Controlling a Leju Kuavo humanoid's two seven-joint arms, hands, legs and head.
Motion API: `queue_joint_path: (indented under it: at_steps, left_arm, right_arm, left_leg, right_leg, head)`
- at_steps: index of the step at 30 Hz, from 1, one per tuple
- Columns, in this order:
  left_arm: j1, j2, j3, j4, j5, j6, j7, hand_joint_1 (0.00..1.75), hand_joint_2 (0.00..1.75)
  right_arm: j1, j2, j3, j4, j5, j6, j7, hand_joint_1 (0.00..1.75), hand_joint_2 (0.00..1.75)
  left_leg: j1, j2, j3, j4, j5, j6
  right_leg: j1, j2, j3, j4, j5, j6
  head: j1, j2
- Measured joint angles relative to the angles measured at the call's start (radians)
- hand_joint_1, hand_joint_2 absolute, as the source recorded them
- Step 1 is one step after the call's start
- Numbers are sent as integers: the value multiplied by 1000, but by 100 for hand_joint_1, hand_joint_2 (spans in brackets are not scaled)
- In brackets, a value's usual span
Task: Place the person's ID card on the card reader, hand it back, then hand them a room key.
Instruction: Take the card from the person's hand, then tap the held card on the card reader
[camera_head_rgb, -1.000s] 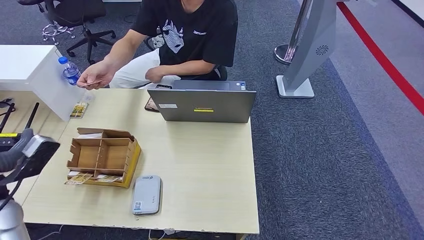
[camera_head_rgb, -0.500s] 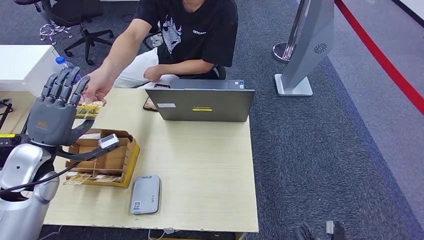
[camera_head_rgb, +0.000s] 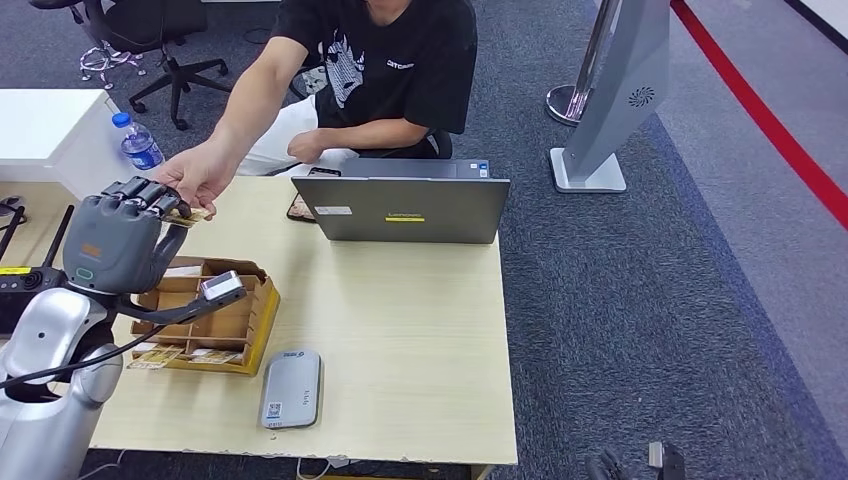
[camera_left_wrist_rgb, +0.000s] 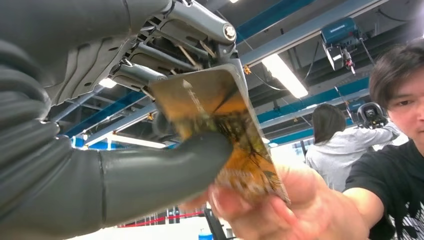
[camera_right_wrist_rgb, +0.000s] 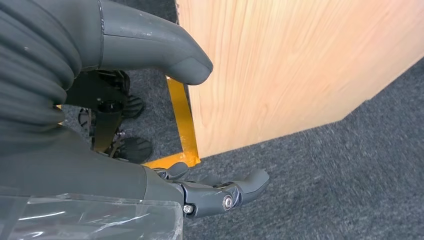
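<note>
Left robot hand (camera_left_wrist_rgb: 125, 150) pinches the ID card (camera_left_wrist_rgb: 220, 130) alongside the person's hand (camera_left_wrist_rgb: 280, 210).

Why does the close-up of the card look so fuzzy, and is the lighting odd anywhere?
Left wrist view: the card and the person's hand sit very near the lens and are smeared, while bright ceiling lights behind them glare. Head view: even light, sharp table and laptop, soft shadows. Right wrist view: the right hand is crisp, with plastic film catching reflections at one corner.

ID card (camera_left_wrist_rgb: 220, 135) print blurred, lower edge behind person's hand (camera_left_wrist_rgb: 280, 210) (reader label (camera_head_rgb: 276, 411) too small)
</note>
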Motion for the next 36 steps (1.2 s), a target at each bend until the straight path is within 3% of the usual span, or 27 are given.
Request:
queue_joint_path:
  at_steps: [5,9,19,27,36]
  left_arm:
    - [15,-2,0,-8,60,-36,-27,175,175]
    - [82,15,-21,-39,165,-84,-81,175,175]
    - [215,116,-162,-60,235,-115,-121,175,175]
    - [247,200,-251,-52,256,-160,-101,175,175]
    - [244,228,-326,-6,263,-176,-87,175,175]
  right_arm:
    - [-12,-26,12,54,-6,-36,-29,0,175]
    - [-15,-49,15,94,-16,-49,-48,0,175]
    - [-28,-104,16,180,-28,-65,-77,0,175]
    - [-40,-136,16,234,-34,-77,-91,0,175]
    - [-58,-158,17,288,-29,-94,-100,0,175]
  left_leg:
    - [0,0,0,0,0,0]
    - [0,0,0,0,0,0]
    - [0,0,-2,0,0,0]
    - [0,0,-2,0,0,0]
    - [0,0,-2,0,0,0]
  right_leg:
    - [0,0,0,0,0,0]
    - [0,0,0,0,0,0]
    - [0,-1,-1,0,0,0]
    - [0,-1,-1,0,0,0]
    - [0,-1,-1,0,0,0]
  head:
    - [0,0]
    - [0,0]
    - [0,0]
    - [0,0]
    - [0,0]
